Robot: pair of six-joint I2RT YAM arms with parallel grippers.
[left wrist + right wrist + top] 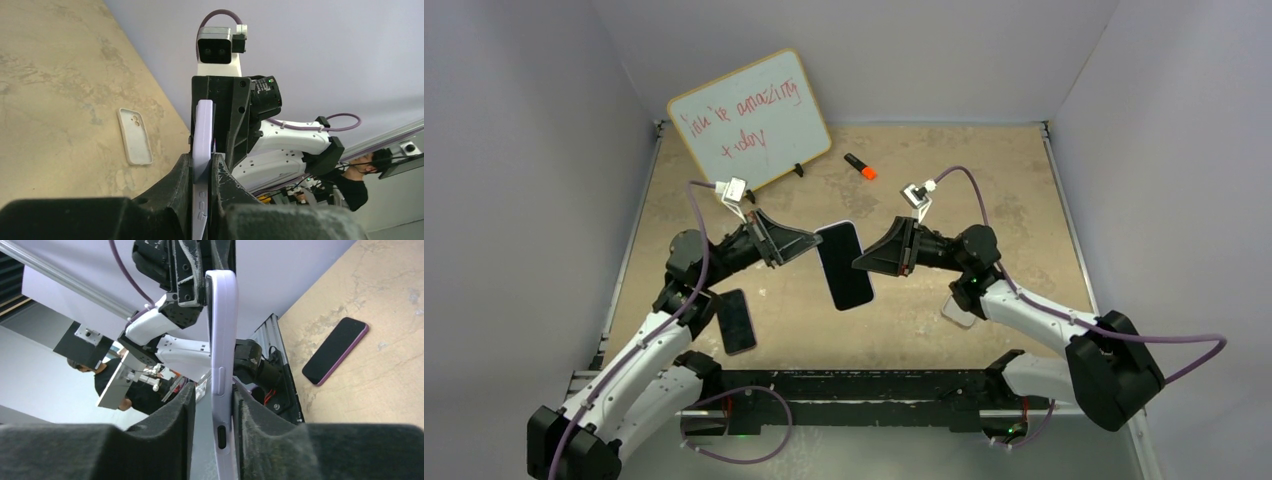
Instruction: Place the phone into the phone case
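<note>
1. Hanging above the middle of the sandy counter, a lavender rubbery phone case shows a black face upward.
2. The left gripper has its jaws clamped on the case's left edge.
3. The right gripper is closing its jaws on the right edge.
4. A flat black phone with a purple rim lies near left.
5. A whitish phone case lies near right.

Free: tan surface far right. Obstacles: lilac-edged phone mid-air centre, propped whiteboard, orange marker, flat dark phone, pale case.
</note>
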